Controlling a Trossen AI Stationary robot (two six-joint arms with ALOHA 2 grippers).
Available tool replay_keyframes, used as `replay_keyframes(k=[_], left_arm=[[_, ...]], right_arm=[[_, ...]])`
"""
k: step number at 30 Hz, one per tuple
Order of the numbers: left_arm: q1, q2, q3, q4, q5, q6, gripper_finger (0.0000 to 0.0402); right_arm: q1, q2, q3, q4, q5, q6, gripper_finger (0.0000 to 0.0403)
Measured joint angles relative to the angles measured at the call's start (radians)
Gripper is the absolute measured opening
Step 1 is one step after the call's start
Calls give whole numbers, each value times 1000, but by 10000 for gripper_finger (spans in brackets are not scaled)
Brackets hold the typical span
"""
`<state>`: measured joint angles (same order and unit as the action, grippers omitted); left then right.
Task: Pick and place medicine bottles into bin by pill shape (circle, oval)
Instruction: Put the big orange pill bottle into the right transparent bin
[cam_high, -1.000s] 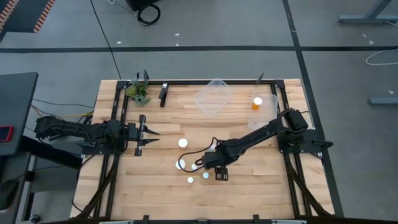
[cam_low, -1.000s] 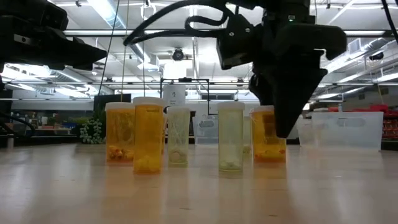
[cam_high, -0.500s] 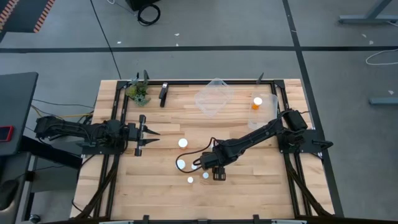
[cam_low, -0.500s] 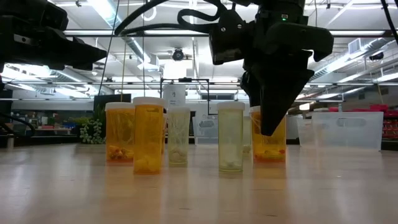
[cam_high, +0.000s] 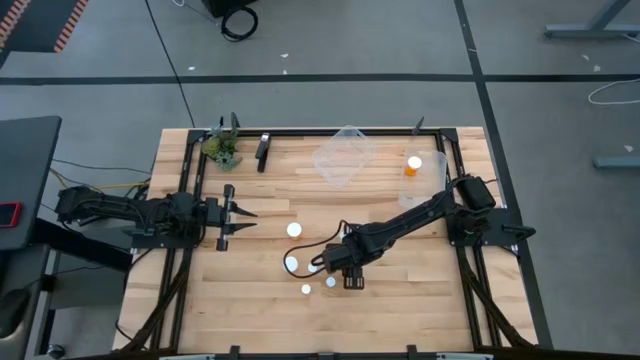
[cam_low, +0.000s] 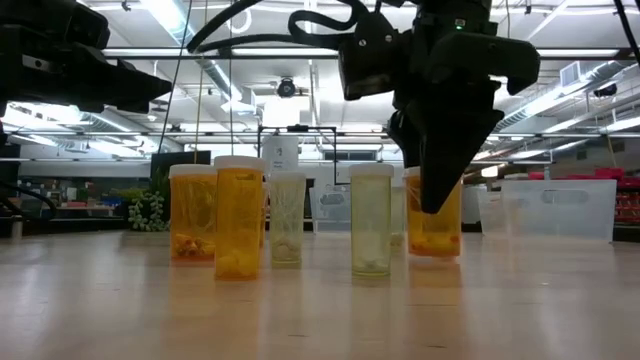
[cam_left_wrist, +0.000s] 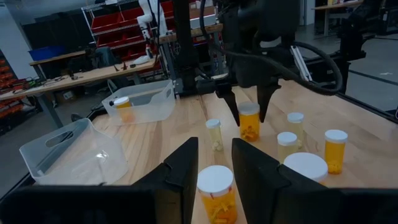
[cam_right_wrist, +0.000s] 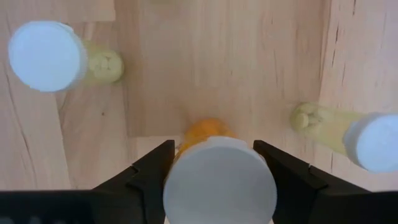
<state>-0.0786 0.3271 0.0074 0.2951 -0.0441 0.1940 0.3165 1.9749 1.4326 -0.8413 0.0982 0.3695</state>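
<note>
Several medicine bottles with white caps stand upright in the middle of the table, some orange (cam_low: 240, 215), some pale (cam_low: 371, 220). My right gripper (cam_high: 352, 280) points down over the orange bottle (cam_low: 433, 225) at the right of the group and is shut on it. My left gripper (cam_high: 240, 222) waits open and level at the table's left. An orange bottle (cam_left_wrist: 216, 193) stands on the table ahead of its fingers, untouched. My right gripper has the orange bottle between its two fingers (cam_right_wrist: 152, 171), one on each side of the white cap (cam_right_wrist: 217, 177). The fingers come from above, pointing down. The bottle is upright with its base just off the table (cam_low: 433, 252).
A clear bin (cam_high: 345, 155) lies at the far middle of the table. A second clear bin (cam_high: 428, 178) at the far right holds an orange bottle (cam_high: 413, 163). A small green plant (cam_high: 222, 147) stands at the far left corner. Pale bottles (cam_right_wrist: 46, 56) stand close beside my right gripper.
My right gripper's fingertips have swung a little toward the table's left, from beside the orange bottle to around it, below its cap. The other bottles have stayed where they were.
</note>
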Motion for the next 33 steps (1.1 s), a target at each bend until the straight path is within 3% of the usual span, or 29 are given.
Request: replay_keyframes(k=[15, 22, 27, 33], left_arm=[[0, 0, 0, -2, 0, 0, 107], [0, -1, 0, -2, 0, 0, 107], [0, 0, 0, -3, 0, 0, 107], [0, 0, 0, -2, 0, 0, 107]], right_arm=[[-41, -83, 1, -176, 43, 30, 217], [-102, -129, 0, -332, 129, 8, 217], [-150, -238, -30, -362, 189, 4, 217], [-221, -437, -175, -341, 211, 71, 217]])
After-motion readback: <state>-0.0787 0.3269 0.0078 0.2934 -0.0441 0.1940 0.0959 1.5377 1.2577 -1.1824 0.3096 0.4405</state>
